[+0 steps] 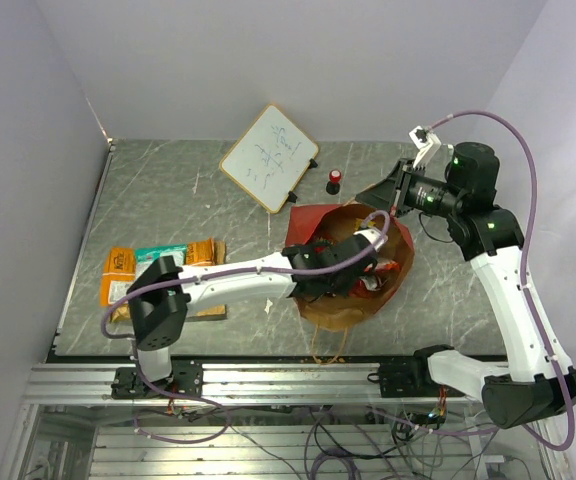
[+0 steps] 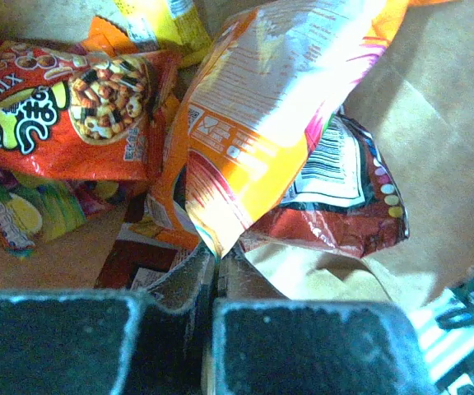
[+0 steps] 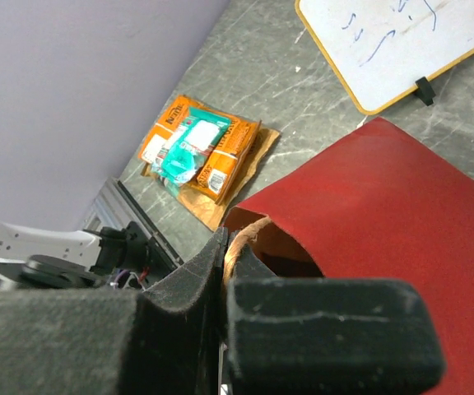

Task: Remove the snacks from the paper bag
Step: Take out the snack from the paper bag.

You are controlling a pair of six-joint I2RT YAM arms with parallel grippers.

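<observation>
Currently, my left claw (image 2: 215,284) is inside the paper bag (image 1: 340,308), jaws pinched narrow on the lower corner of an orange-and-white snack packet (image 2: 262,123). A red mix packet (image 2: 72,107) lies at its 9 o'clock and a dark red packet (image 2: 344,206) at its 4 o'clock. My right claw (image 3: 223,276) is clamped on the bag rim at the bag's 1 o'clock. A stack of orange and teal packets (image 1: 160,253) lies on the table (image 1: 168,190) at the bag's 9 o'clock.

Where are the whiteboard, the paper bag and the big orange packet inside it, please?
whiteboard (image 1: 270,157): top external view, middle of its white face.
paper bag (image 3: 401,189): right wrist view, red outer wall.
orange packet (image 2: 253,123): left wrist view, middle of its printed back.
</observation>
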